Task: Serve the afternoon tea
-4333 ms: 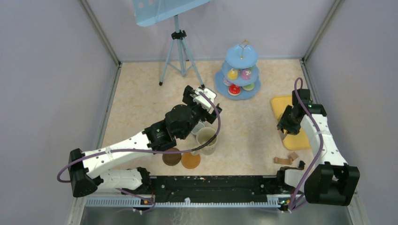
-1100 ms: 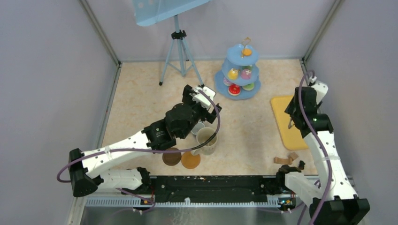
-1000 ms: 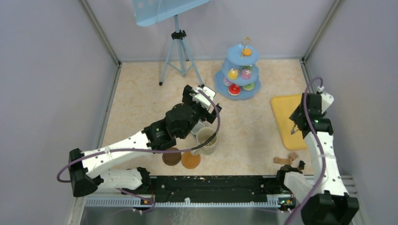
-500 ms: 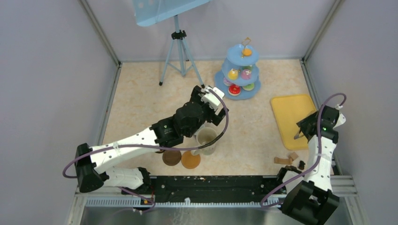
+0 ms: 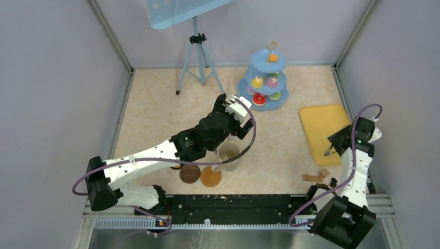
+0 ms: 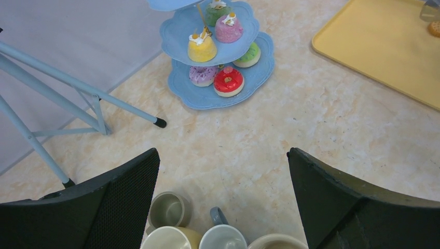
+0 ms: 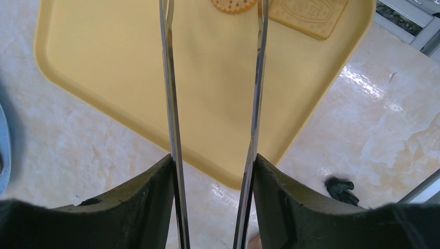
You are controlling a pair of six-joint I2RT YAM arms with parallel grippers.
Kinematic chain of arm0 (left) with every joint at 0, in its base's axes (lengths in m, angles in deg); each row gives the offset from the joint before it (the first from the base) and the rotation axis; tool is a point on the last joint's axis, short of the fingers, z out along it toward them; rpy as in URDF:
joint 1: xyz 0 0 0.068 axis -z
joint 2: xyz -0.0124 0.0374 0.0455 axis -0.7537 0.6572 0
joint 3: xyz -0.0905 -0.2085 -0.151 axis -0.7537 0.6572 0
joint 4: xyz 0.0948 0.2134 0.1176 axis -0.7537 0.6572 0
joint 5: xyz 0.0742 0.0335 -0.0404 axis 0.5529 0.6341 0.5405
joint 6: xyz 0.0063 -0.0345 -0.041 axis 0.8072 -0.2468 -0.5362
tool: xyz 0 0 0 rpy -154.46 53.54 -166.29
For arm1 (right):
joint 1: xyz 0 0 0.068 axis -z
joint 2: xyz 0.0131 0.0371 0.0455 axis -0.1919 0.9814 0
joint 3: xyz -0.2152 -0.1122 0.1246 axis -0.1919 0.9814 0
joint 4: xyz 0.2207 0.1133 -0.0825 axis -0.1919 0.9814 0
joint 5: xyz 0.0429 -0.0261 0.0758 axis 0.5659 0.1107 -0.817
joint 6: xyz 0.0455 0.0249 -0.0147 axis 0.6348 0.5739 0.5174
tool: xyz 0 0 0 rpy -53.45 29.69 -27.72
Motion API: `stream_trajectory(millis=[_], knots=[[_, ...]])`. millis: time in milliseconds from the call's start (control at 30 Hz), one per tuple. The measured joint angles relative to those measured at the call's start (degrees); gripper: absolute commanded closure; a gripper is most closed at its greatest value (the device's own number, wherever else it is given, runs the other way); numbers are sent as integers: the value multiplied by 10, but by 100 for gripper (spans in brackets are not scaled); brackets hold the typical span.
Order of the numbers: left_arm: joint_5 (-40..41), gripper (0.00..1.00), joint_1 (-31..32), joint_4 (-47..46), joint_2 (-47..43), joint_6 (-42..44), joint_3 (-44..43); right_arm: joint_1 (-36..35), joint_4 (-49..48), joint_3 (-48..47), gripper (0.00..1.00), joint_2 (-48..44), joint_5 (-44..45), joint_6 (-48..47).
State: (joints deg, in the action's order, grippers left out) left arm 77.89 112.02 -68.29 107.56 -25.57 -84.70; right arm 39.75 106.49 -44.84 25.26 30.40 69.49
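- Swinging back from the cake stand point(image 5: 267, 78) at 1 o'clock, the right gripper point(image 7: 214, 161) now pinches the tongs point(image 7: 168, 78) over the yellow tray point(image 5: 316, 127) at 3 o'clock.
- The left gripper point(image 6: 223, 155), wide open and empty, hovers by the mugs point(image 6: 223, 239) at 6 o'clock.
- A biscuit point(image 7: 233, 5) looks next.

Table point(image 6: 249, 150): beige marbled stone look, smooth, glossy sheen.
Tongs point(image 7: 170, 104): bright polished metal strips, mirror-like.
Tray point(image 7: 207, 78): yellow plastic, smooth, matt.
Stand point(image 6: 203, 101): light-blue, smooth, faint gloss.
Red doughnut point(image 6: 228, 82): shiny icing.
Mugs point(image 6: 168, 210): smooth, glazed look.
Left fingers point(image 6: 119, 202): black, matt, finely textured pads.
Tripod point(image 6: 78, 85): pale-blue tubes, satin.
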Motion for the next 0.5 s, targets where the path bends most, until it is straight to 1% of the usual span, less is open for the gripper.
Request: stream_trajectory(millis=[300, 500], knots=[[0, 1, 0, -10, -7, 5, 13, 0, 6, -1, 44, 22, 17, 0], [0, 1, 0, -18, -22, 7, 17, 0, 2, -14, 46, 45, 19, -7]])
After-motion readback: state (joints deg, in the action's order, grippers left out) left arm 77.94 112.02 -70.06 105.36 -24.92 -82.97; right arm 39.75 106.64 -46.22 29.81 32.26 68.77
